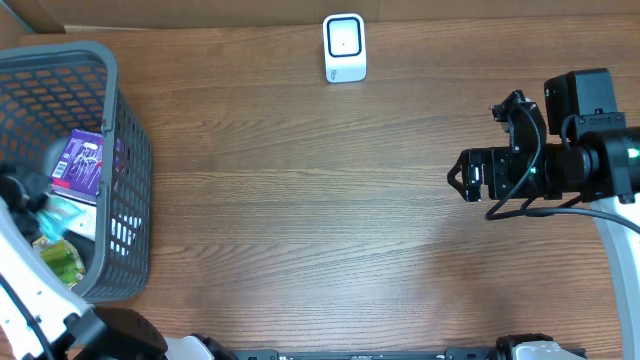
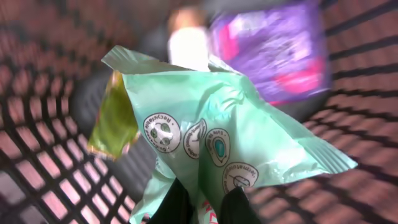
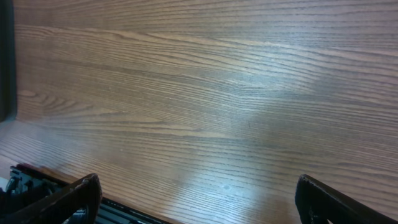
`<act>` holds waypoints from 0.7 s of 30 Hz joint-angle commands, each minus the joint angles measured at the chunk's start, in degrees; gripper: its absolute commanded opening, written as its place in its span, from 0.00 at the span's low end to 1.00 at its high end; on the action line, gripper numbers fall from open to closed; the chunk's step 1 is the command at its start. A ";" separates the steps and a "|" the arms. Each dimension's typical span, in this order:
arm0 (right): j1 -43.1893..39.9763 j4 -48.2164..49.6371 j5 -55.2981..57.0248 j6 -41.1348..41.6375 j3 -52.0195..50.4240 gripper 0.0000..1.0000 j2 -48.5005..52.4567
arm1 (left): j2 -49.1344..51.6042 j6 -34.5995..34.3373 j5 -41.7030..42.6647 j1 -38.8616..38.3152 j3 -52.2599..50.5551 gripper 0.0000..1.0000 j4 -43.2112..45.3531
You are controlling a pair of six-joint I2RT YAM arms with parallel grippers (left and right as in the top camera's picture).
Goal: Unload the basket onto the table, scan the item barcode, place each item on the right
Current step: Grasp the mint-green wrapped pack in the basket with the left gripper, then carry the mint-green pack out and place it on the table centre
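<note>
Left pincer (image 2: 205,208) clamped on the edge of the green pouch (image 2: 230,137) inside the basket (image 1: 130,200) at the counter's left edge, right pincer (image 3: 199,202) wide, empty; risk: thin edge grip slips, or pouch snags the mesh on lifting toward the scanner (image 1: 345,47).

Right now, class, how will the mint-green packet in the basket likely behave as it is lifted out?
Probably floppy: the mint-green packet is thin creased film, so it should droop from the left gripper pinching one edge. Likely light, being a slim pouch. Its smooth film may slip.
</note>
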 commanded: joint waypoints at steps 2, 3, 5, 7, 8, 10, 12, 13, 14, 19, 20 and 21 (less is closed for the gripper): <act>0.28 0.39 0.37 -0.28 0.85 1.00 -0.42 | -1.92 6.75 5.38 -1.29 11.54 0.04 -2.34; 0.28 0.44 0.37 -0.28 0.85 1.00 -0.42 | -2.58 7.39 5.75 -2.16 13.51 0.04 -2.67; 0.28 0.46 0.37 -0.28 0.85 1.00 -0.42 | -4.04 8.74 6.54 -4.33 16.46 0.04 -2.93; 0.28 0.48 0.37 -0.28 0.85 1.00 -0.42 | -6.08 10.60 8.15 -7.74 18.60 0.04 -2.95; 0.28 0.48 0.37 -0.28 0.85 1.00 -0.42 | -7.17 11.21 8.35 -9.81 19.06 0.04 -2.93; 0.28 0.48 0.37 -0.28 0.85 1.00 -0.42 | -9.35 11.61 8.20 -15.28 19.12 0.04 -3.21; 0.28 0.61 0.37 -0.28 0.85 1.00 -0.42 | -10.49 12.00 8.00 -21.22 19.12 0.04 -4.28; 0.28 0.74 0.35 -0.28 0.85 1.00 -0.42 | -10.69 11.96 8.00 -24.90 19.12 0.04 -5.07; 0.28 0.90 0.37 -0.26 0.85 1.00 -0.42 | -10.69 11.89 8.02 -27.93 19.10 0.04 -5.81; 0.28 1.09 0.31 -0.02 0.85 1.00 -0.42 | -9.81 6.82 6.34 -41.05 15.37 0.04 -7.63; 0.28 1.16 0.31 -0.02 0.85 1.00 -0.42 | -9.62 5.84 5.62 -42.86 14.10 0.04 -7.48; 0.28 1.33 0.33 -0.02 0.85 1.00 -0.42 | -9.33 4.48 4.55 -44.68 12.41 0.04 -6.99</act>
